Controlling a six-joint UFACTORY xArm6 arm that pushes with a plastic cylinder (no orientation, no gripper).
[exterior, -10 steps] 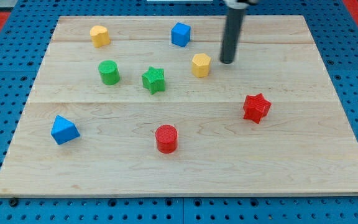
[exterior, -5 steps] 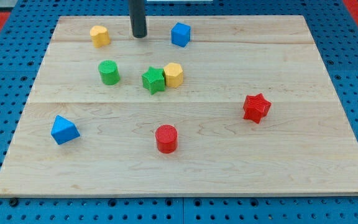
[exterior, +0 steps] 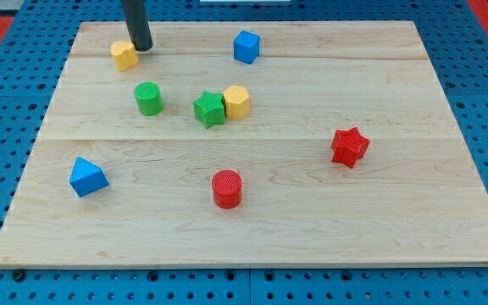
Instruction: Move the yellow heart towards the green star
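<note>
The yellow heart [exterior: 124, 55] lies near the board's top left corner. My tip [exterior: 142, 48] touches its upper right side. The green star [exterior: 209, 109] lies near the board's middle, down and to the right of the heart. A yellow hexagonal block [exterior: 236, 102] rests against the star's right side. The rod rises from the tip out of the view's top.
A green cylinder [exterior: 148, 98] stands between the heart and the star. A blue cube [exterior: 246, 47] is at the top middle, a red star [exterior: 349, 146] at the right, a red cylinder [exterior: 226, 188] at the bottom middle, and a blue triangular block [exterior: 87, 177] at the left.
My tip pushed the yellow hexagonal block left against the green star, then moved left along the top to the yellow heart. The heart has shifted slightly left and down.
</note>
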